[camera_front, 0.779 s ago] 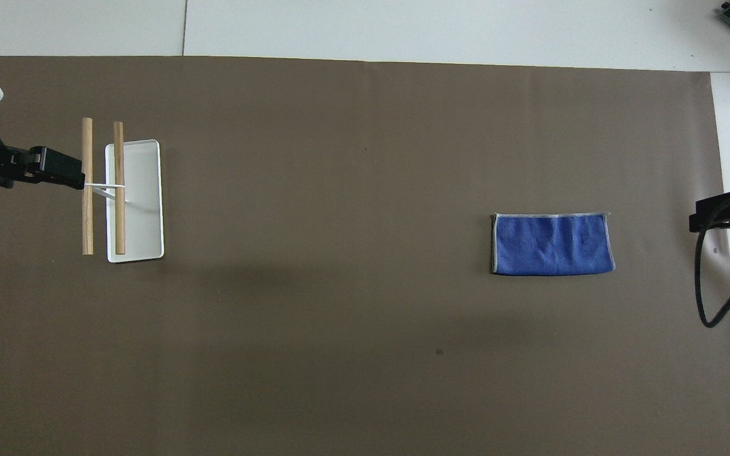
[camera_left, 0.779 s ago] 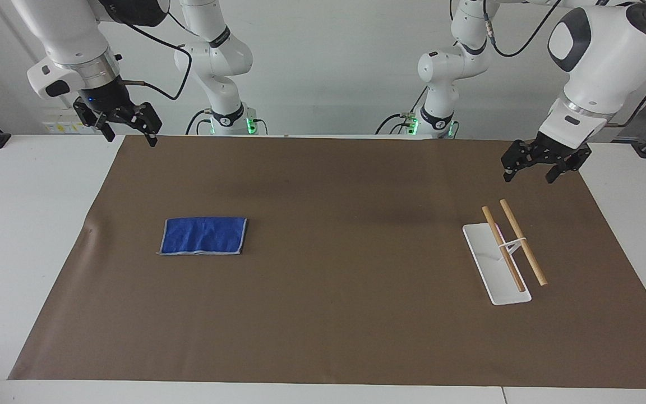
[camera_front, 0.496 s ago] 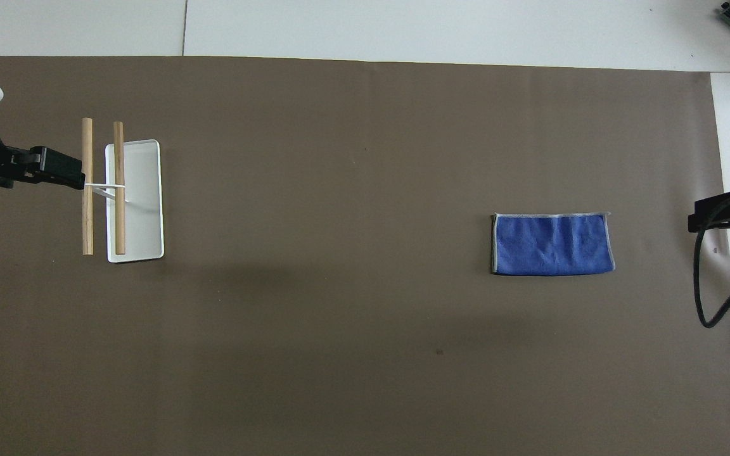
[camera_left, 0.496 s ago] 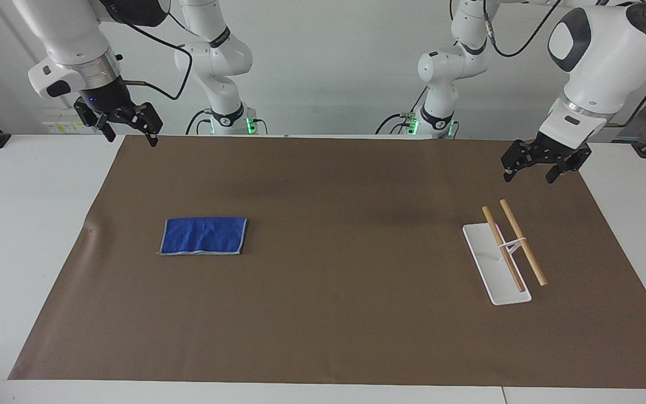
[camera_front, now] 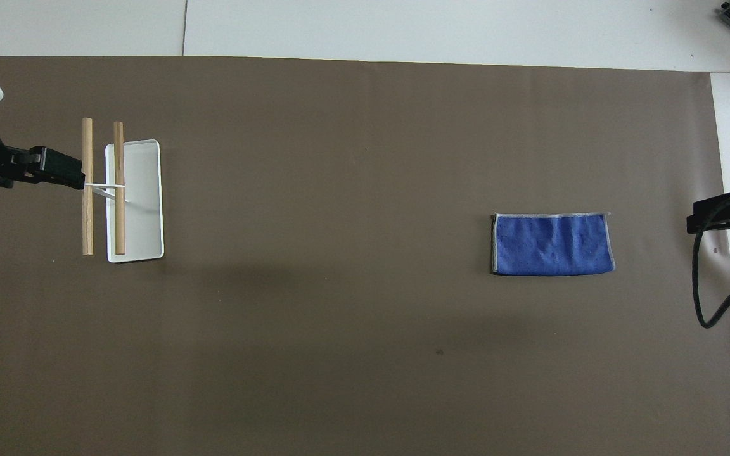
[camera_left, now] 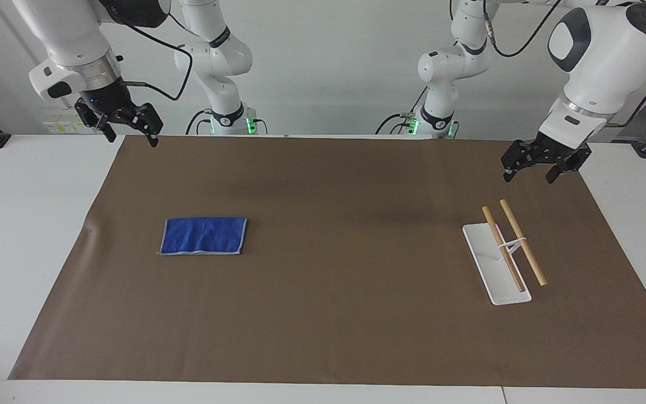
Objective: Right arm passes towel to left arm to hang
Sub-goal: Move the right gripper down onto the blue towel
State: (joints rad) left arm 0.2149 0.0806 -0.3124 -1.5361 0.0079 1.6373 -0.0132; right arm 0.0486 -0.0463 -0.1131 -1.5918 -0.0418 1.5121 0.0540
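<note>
On the table, facing view:
Surface: white table under a wide brown mat, matte and smooth, one small ripple at its edge toward the right arm's end.
Room: plain pale wall, two more white arms standing by it with green lights at their bases.
Towel: blue towel, flat on the mat toward the right arm's end; soft, wrinkled, rectangular, pale grey edging.
Rack: white oblong tray, shallow-rimmed, toward the left arm's end; thin white wire stand rising from it, carrying two round wooden rods side by side.
Right gripper: right gripper, black; fingers spread apart, holding nothing; up in the air over the mat's corner, well apart from the towel.
Left gripper: left gripper, black; fingers spread apart, holding nothing; over the mat beside the rack's rods, not touching them.

From above, overhead view:
Surface: same brown mat, white tabletop showing along its edges.
Towel: towel lying flat, long edges running across the table.
Rack: tray bare inside but for the wire stand; rods parallel, one over the tray's edge, one outside it.
Left gripper: tip beside the outer rod.
Right gripper: only a black tip and a looping cable at the mat's edge.
</note>
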